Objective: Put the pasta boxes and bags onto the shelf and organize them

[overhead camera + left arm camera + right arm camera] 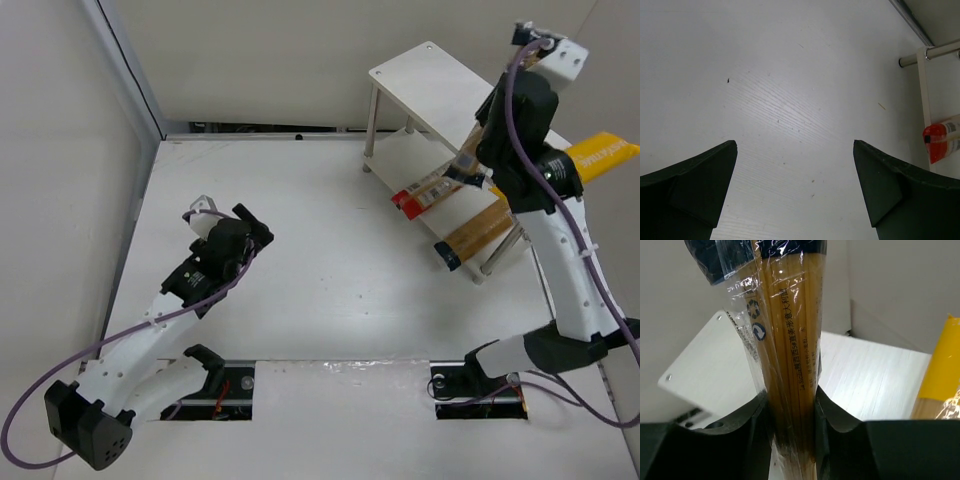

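My right gripper (792,410) is shut on a long spaghetti pack (790,340) with a dark navy end and holds it above the shelf (420,75). In the top view this gripper (540,55) is over the shelf's far right part. A red-ended pack (422,194) and a navy-ended pack (478,233) lie on the lower board. A yellow pack (602,154) lies on the top board at the right and also shows in the right wrist view (940,365). My left gripper (250,225) is open and empty over the bare table, its jaws wide apart (795,165).
The shelf's white corner (705,365) lies below the held pack. In the left wrist view a shelf leg (925,85) and the red pack end (939,142) show at the far right. A grey wall frame (130,70) borders the table at the left.
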Robot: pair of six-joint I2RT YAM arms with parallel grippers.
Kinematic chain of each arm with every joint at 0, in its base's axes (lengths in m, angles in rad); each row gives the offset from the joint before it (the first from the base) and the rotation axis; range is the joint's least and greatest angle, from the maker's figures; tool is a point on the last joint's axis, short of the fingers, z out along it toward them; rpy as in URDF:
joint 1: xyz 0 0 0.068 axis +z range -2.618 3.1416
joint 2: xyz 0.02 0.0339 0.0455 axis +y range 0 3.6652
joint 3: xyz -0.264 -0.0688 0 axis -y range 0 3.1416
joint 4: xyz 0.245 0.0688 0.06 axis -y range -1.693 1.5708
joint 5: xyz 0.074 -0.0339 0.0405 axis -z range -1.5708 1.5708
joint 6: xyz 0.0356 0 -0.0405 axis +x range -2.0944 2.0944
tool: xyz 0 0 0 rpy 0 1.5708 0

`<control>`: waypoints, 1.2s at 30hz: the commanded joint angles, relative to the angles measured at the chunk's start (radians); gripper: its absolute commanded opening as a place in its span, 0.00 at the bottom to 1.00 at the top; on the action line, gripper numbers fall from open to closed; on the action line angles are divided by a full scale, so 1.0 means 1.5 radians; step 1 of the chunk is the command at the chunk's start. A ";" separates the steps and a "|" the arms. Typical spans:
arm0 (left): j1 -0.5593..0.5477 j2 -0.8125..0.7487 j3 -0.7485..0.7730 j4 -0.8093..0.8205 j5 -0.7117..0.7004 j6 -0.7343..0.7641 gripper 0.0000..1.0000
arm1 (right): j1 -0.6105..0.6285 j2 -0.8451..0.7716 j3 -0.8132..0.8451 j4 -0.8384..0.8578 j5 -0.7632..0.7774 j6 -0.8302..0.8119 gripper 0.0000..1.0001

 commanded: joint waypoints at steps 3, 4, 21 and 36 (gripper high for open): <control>0.003 0.008 -0.003 0.040 0.012 0.016 1.00 | -0.093 0.090 0.130 -0.022 -0.025 0.124 0.00; 0.003 0.008 -0.003 0.040 0.012 0.016 1.00 | -0.106 0.103 0.144 -0.022 -0.037 0.141 0.00; 0.003 -0.027 0.017 0.024 -0.013 0.036 1.00 | -0.267 0.207 0.173 -0.066 -0.248 0.398 0.59; 0.003 -0.033 0.035 0.004 -0.019 0.036 1.00 | -0.047 -0.048 -0.058 0.138 -0.250 -0.077 1.00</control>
